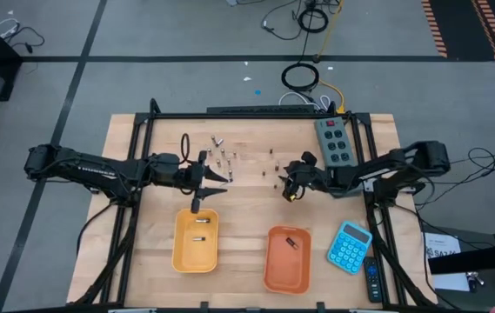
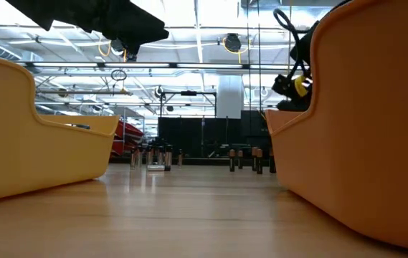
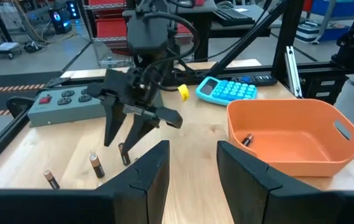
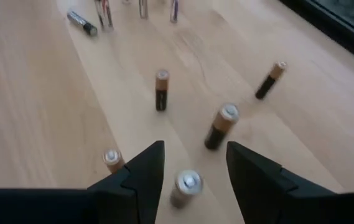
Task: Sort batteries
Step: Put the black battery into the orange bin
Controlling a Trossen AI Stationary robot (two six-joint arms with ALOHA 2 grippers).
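Several upright batteries [image 4: 220, 126] look light, hard and tippy; I'd pinch one mid-body. My right gripper [image 4: 192, 163] hangs open, empty, above them.

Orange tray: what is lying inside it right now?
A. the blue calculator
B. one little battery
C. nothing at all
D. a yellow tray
B, since the high view shows one small dark battery lying inside the orange tray, while the blue calculator sits on the table beside it; the left wrist view shows the same battery against the tray's inner wall.
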